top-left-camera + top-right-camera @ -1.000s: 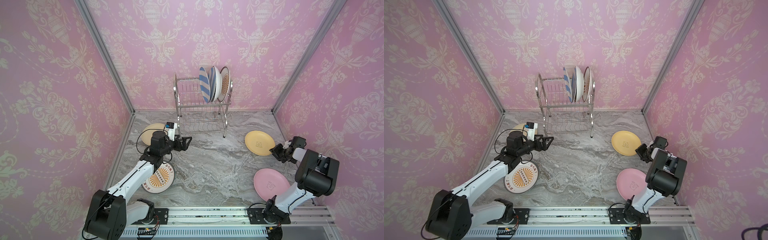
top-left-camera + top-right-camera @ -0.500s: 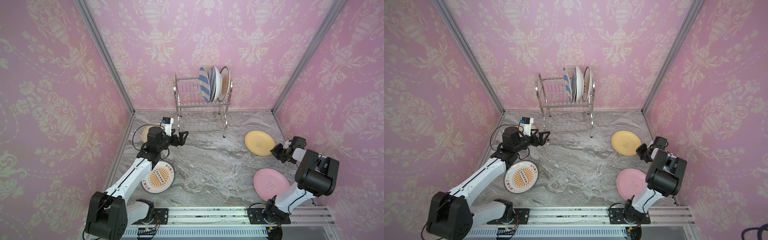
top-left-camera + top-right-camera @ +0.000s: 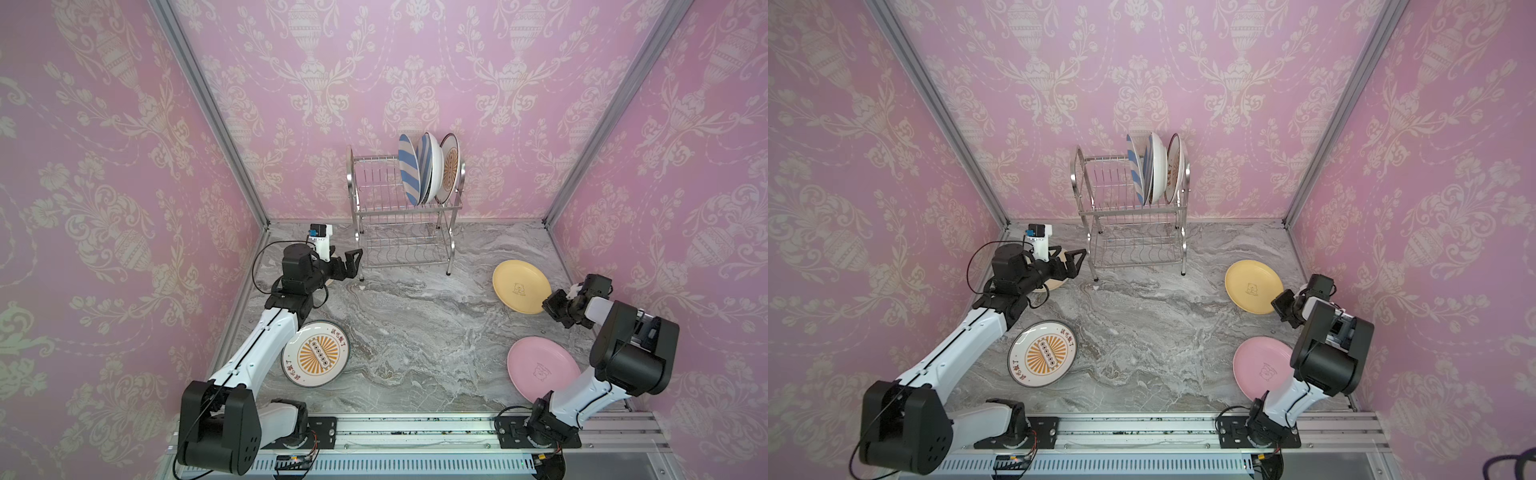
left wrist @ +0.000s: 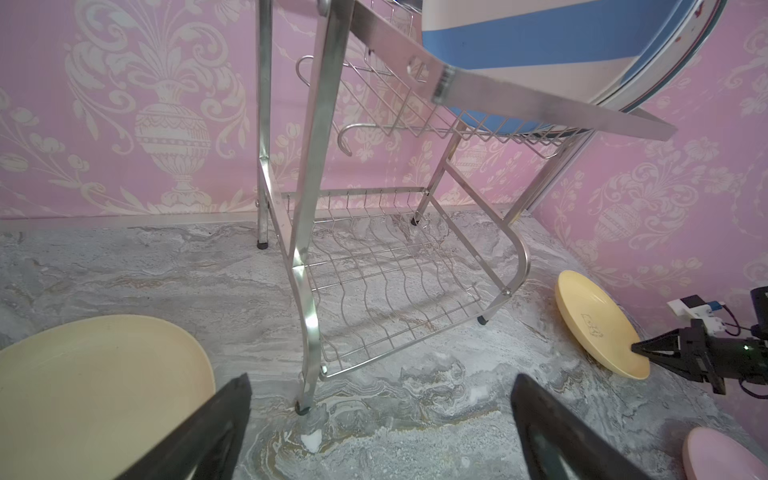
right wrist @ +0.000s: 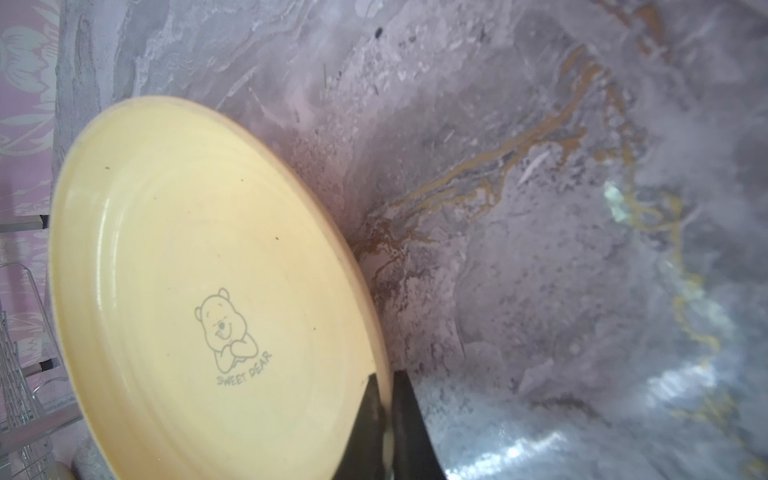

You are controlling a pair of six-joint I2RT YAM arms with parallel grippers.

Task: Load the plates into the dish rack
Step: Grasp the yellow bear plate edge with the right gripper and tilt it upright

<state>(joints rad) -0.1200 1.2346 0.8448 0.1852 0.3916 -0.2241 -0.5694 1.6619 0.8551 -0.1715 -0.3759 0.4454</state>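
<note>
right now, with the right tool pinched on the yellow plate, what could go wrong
The right tool grips only the thin rim of the yellow plate, so the plate may swing or slip when lifted. The left tool stands open right by a front leg of the dish rack; pushing ahead could knock it and rattle the striped plates upright on top.

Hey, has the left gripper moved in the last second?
Yes. The left gripper has drifted toward the back wall, now beside the dish rack's front-left leg.
</note>
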